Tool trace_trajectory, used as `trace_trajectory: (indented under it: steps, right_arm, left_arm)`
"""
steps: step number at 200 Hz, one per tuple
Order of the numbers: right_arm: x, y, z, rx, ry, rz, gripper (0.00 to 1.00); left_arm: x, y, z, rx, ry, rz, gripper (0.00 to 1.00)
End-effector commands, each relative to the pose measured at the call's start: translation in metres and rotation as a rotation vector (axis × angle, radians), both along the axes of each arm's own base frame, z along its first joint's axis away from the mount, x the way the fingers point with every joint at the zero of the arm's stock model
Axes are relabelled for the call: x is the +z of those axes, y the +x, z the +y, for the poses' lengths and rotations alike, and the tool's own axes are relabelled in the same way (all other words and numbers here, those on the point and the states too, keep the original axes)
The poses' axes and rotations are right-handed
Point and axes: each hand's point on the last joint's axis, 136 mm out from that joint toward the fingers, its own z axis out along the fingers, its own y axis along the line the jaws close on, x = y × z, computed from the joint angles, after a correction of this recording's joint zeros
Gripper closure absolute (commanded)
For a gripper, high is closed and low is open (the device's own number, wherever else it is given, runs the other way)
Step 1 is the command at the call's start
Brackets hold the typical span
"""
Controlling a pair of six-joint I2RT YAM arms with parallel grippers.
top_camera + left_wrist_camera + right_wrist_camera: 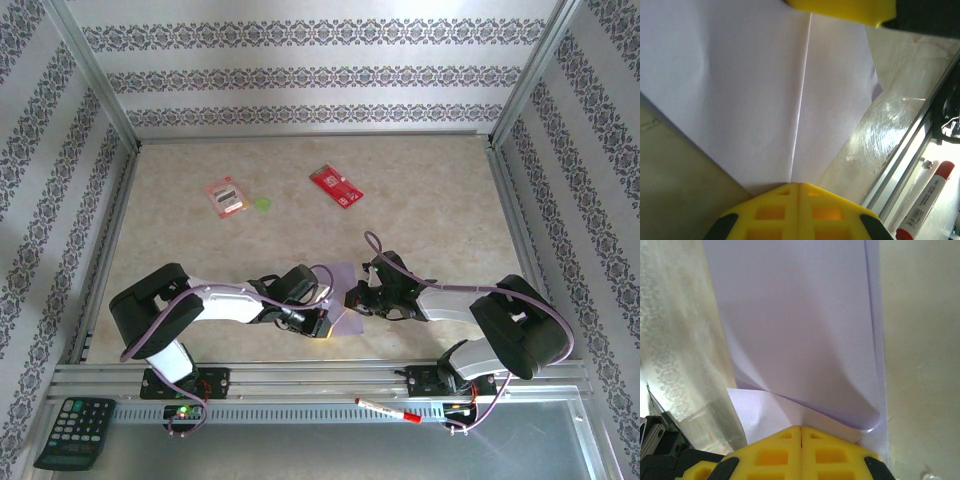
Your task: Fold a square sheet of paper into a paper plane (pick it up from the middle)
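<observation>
My left gripper [799, 186] and right gripper [801, 430] both pinch the square sheet of paper [755, 85] at the table's six o'clock, probably to crease it.

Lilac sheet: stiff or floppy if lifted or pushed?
Likely floppy: the lilac sheet bows into a soft curl by the right fingers. Probably holds creases easily, given the sharp centre fold in the left wrist view. A push would likely buckle it, not slide it.

The beige table [430, 200] carries a pink-red packet [226, 197], a green scrap [263, 206], a red card [336, 186] and the lilac sheet [343, 290].
</observation>
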Motion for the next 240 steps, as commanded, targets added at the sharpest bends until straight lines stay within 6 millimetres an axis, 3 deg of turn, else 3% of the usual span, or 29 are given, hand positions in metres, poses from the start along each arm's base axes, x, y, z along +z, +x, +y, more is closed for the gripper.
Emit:
trace_trajectory:
  steps: [1,29,65,85,150,240]
  right_arm:
    - [-0.052,-0.044,-0.049,-0.035,-0.233,0.186,1.00]
    - [-0.052,-0.044,-0.049,-0.035,-0.232,0.186,1.00]
    - [-0.050,-0.043,-0.048,-0.035,-0.230,0.180,1.00]
    - [-0.050,-0.043,-0.048,-0.036,-0.229,0.178,1.00]
    - [-0.050,-0.042,-0.047,-0.032,-0.227,0.179,1.00]
    - [-0.043,-0.037,-0.040,-0.028,-0.198,0.166,1.00]
  left_arm:
    - [-0.015,-0.026,0.027,-0.005,0.101,0.103,1.00]
    - [0.002,-0.021,0.021,-0.009,0.067,0.073,1.00]
    - [0.031,0.006,0.006,0.088,-0.053,0.042,1.00]
    - [0.035,0.013,-0.003,0.094,-0.073,0.043,1.00]
    - [0.017,0.019,-0.013,0.066,-0.035,0.066,1.00]
    - [-0.021,0.006,0.011,0.074,0.064,0.103,1.00]
